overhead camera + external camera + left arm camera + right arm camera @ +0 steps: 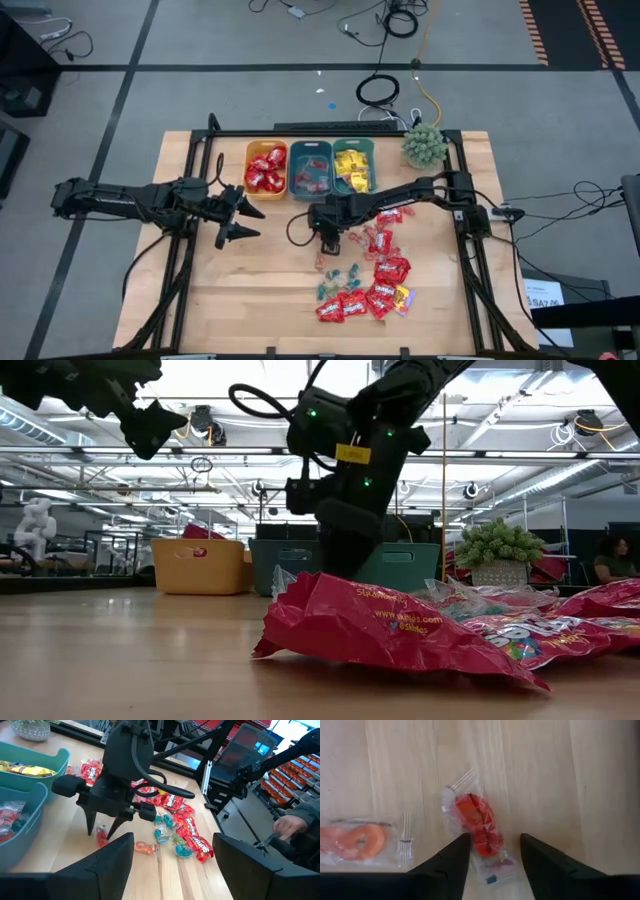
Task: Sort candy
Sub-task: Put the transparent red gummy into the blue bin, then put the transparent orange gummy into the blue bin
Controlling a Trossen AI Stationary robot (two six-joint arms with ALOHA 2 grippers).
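Observation:
A red candy in a clear wrapper (477, 822) lies flat on the wooden table, with an orange wrapped candy (355, 840) beside it. My right gripper (492, 840) points down over the red one, open, one finger on each side of the wrapper's end; no touch shows. From the left wrist view the same gripper (101, 827) stands just over the red candy (101, 839). My left gripper (250, 222) hovers open and empty at the table's left. A heap of red packets (375, 295) and small blue pieces (335, 280) lies toward the near edge.
Three bins stand in a row at the far edge: an orange bin (266, 167) with red packets, a teal bin (311, 168) with small pieces, and a teal bin (353, 166) with yellow packets. A green spiky plant (424, 145) sits at the far right.

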